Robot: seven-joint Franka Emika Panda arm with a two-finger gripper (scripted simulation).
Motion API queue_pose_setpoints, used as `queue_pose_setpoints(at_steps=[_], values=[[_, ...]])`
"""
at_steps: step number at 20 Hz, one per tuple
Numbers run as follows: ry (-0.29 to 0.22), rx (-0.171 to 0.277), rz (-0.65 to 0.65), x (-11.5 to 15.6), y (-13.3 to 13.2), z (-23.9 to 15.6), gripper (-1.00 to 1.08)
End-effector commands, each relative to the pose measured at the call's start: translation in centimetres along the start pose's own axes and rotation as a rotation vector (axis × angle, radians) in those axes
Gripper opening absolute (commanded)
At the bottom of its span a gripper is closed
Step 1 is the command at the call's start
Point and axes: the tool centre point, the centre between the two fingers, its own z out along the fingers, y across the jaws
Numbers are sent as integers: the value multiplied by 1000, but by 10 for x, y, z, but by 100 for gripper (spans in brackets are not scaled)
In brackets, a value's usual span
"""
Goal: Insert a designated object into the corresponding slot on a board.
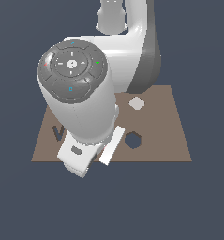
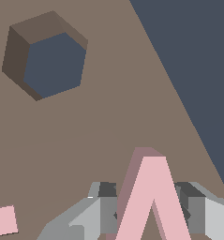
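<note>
Pink V-shaped piece (image 2: 153,199), nearest the wrist camera, stands apex-out between the two grey fingers (image 2: 92,213) of the hand (image 2: 151,211), which close narrowly against its arms. Beneath lies the brown board (image 2: 99,126), its hexagonal hole (image 2: 50,63) toward ten o'clock. In the exterior view, the arm (image 1: 80,98) hides little of the V-shaped slot (image 1: 57,133); a light grey four-lobed shape rests on the board.
</note>
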Motion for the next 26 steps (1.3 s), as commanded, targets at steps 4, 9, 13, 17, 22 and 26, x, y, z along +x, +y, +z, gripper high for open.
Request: queue_pose_setpoints(at_steps=[4, 9, 13, 17, 22, 26], values=[[0, -1, 105, -15, 10, -1, -100], [0, -1, 256, -38, 22, -2, -100], [0, -1, 411, -62, 30, -4, -100], [0, -2, 568, -89, 33, -5, -100], [0, -2, 722, -115, 33, -6, -100], [0, -2, 809, -130, 30, -6, -100]])
